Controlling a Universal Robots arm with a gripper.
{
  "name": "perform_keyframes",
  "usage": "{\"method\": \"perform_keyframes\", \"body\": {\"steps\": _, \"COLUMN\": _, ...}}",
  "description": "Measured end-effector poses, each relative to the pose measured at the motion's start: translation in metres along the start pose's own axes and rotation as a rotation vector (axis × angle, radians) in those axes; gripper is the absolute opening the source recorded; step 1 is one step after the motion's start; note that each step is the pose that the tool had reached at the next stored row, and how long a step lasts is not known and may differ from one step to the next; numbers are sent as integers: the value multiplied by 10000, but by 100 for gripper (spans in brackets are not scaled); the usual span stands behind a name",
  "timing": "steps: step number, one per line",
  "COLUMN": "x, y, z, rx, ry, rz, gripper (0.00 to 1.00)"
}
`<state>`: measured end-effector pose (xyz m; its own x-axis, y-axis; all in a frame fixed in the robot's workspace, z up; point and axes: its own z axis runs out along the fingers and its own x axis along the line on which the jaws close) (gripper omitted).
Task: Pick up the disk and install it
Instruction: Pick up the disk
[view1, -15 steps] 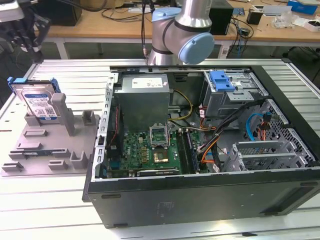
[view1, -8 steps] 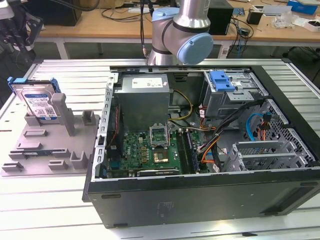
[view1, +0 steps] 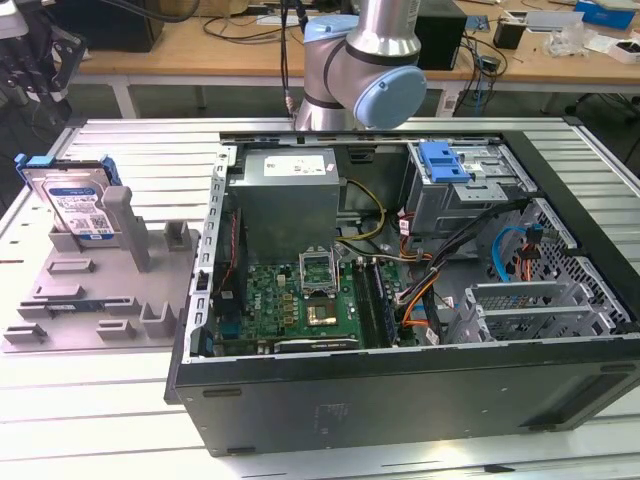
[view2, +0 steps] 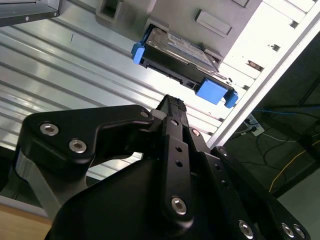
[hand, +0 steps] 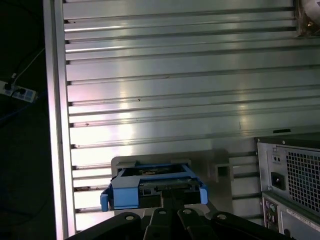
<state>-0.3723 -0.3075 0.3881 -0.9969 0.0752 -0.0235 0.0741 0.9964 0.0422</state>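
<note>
The disk (view1: 75, 200), a silver drive with a white-and-blue label in a blue carrier frame, stands on edge in a grey fixture (view1: 100, 290) at the exterior view's left. Both wrist views look down on it, showing the disk (view2: 180, 55) (hand: 152, 187) with its blue frame ends. My gripper (view2: 172, 102) (hand: 170, 197) hangs above the disk and clear of it. Its black fingers are shut together with nothing between them.
An open computer case (view1: 400, 300) lies on the ribbed aluminium table (view1: 120, 400), at the exterior view's right of the fixture. Inside are a grey power-supply box (view1: 285, 195), a motherboard (view1: 300, 300) and a drive bay with a blue latch (view1: 445, 160). The table edge (hand: 55, 125) runs past the fixture.
</note>
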Motion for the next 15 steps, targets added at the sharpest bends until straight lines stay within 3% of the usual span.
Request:
{"method": "perform_keyframes", "body": {"steps": 6, "x": 0, "y": 1, "z": 0, "rx": -2, "ry": 9, "rz": -134, "gripper": 11}}
{"method": "perform_keyframes", "body": {"steps": 12, "x": 0, "y": 0, "z": 4, "rx": -46, "ry": 134, "rz": -2149, "gripper": 11}}
{"method": "perform_keyframes", "body": {"steps": 15, "x": 0, "y": 0, "z": 6, "rx": -61, "ry": 180, "rz": -2812, "gripper": 11}}
